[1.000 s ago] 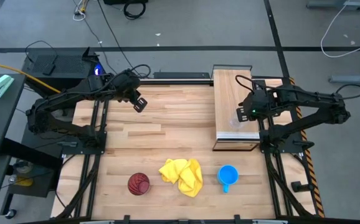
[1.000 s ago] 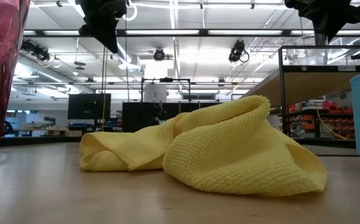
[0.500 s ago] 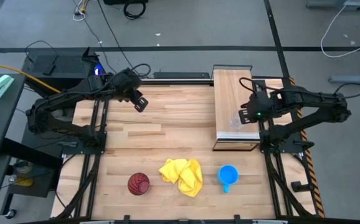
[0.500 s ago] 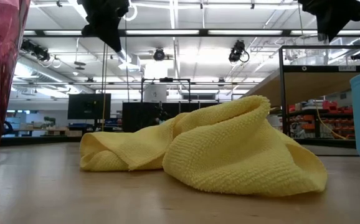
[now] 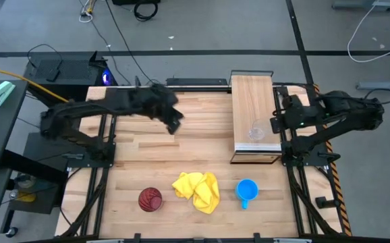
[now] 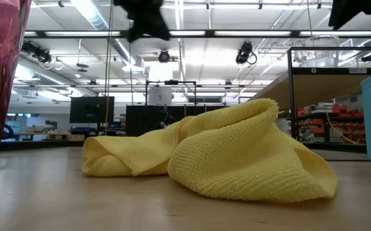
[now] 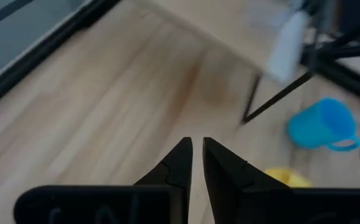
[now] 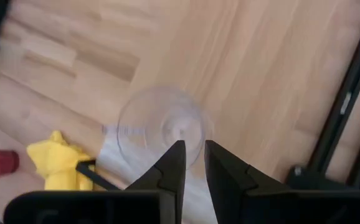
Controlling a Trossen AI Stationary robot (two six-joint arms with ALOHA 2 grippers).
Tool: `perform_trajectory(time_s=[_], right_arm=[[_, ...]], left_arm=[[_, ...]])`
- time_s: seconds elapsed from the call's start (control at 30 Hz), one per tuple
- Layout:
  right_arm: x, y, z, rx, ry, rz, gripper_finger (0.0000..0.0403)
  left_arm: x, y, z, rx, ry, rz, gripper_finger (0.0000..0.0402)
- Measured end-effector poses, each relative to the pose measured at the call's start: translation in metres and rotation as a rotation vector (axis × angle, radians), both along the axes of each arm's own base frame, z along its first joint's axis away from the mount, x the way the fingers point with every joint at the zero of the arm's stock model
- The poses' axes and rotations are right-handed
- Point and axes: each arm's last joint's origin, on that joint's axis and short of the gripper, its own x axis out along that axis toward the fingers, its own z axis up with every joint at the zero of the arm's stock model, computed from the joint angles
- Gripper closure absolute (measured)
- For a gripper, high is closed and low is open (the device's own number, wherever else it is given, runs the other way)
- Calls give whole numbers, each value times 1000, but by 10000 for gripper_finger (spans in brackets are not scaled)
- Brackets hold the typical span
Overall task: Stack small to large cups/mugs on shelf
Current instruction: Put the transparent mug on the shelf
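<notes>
- The clear cup (image 5: 256,130) is seen standing on the shelf (image 5: 252,94), near its front end, set there as the smallest vessel and so judged the base of the stack.
- The right gripper (image 5: 276,121) is held just beside the shelf's edge, its jaws a narrow gap apart and empty; the cup is not gripped.
- The left gripper (image 7: 196,155) is held over mid-table, jaws narrowly parted, nothing held.
- The blue mug (image 5: 246,191) and red tumbler (image 5: 150,199) are left at the table's front, a yellow cloth (image 5: 197,190) between them.
</notes>
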Motion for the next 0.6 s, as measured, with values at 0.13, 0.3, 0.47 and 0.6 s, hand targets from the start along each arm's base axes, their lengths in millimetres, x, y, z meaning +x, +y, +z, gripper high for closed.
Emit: perform_trajectory(time_s=[0.13, 0.3, 0.47, 0.6], right_arm=[[-12, -4, 3, -74, -36, 10, 343], [-25, -7, 6, -124, -67, 41, 357], [-31, -11, 6, -232, -52, 55, 396], [-31, -14, 1, -266, -12, 49, 395]], left_arm=[[44, -11, -18, -42, -129, -64, 360], [84, -14, -36, -128, -302, -73, 370], [122, -13, -47, -212, -399, -96, 373], [157, -15, -44, -221, -411, -138, 368]])
